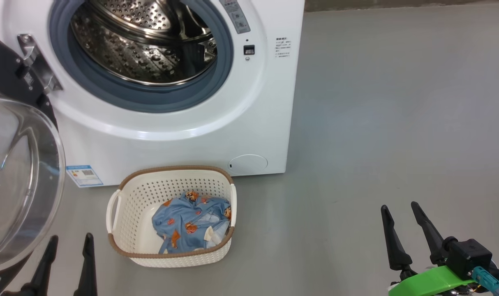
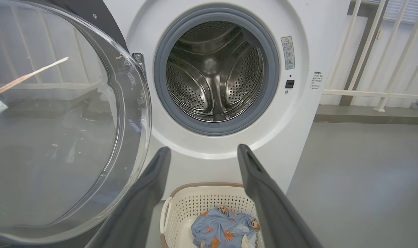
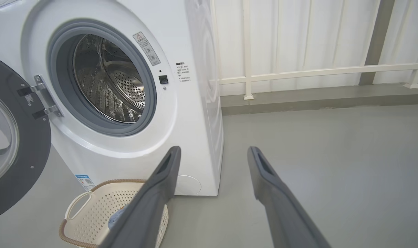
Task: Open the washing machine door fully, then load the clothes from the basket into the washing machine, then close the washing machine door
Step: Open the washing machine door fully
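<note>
— How do the pincers stand?
— The left gripper (image 1: 71,238) and the right gripper (image 1: 399,206) both gape wide, holding nothing.
— And the clothes (image 1: 192,224)?
— In the basket (image 1: 138,205), just right of the left gripper, well left of the right one. The washing machine door (image 1: 23,185) stands open at the left gripper's left; the washing machine (image 1: 183,144) is beyond the basket.

Bright even light, sharp, wrist-view edges bowed
</note>
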Controlling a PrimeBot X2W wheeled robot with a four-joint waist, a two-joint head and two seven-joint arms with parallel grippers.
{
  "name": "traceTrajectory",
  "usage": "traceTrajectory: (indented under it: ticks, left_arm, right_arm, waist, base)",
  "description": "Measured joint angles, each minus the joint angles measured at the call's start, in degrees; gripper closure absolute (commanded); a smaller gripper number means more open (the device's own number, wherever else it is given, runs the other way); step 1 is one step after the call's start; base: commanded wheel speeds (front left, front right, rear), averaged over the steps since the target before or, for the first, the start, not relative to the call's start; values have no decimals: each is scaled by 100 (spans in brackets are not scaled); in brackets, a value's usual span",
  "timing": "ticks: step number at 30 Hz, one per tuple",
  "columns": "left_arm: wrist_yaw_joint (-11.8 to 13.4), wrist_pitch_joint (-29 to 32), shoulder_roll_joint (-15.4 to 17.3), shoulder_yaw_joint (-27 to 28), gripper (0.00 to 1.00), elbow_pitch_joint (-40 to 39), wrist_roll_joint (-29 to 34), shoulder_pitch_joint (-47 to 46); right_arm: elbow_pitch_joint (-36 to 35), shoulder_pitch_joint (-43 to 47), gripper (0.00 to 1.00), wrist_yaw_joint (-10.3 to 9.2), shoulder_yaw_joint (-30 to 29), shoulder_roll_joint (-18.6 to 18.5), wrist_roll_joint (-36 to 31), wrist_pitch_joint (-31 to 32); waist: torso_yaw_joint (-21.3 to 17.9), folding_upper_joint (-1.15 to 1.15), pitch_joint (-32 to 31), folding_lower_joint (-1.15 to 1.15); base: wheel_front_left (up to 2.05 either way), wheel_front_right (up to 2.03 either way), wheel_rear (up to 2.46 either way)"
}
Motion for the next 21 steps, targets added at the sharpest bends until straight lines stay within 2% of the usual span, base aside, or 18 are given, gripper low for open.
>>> traceTrajectory:
  ticks: [9, 21]
  left_arm:
    - [0, 0, 3, 27, 0, 45, 59, 148]
    - [0, 1, -19, 57, 0, 74, 104, 147]
  right_arm:
    - [-44, 115, 0, 0, -2, 0, -13, 1]
    - [-86, 115, 0, 0, -2, 0, -13, 0]
  waist:
    - [-127, 0, -114, 0]
    - [-58, 0, -99, 0]
  base:
    - [0, 0, 0]
    - [0, 0, 0]
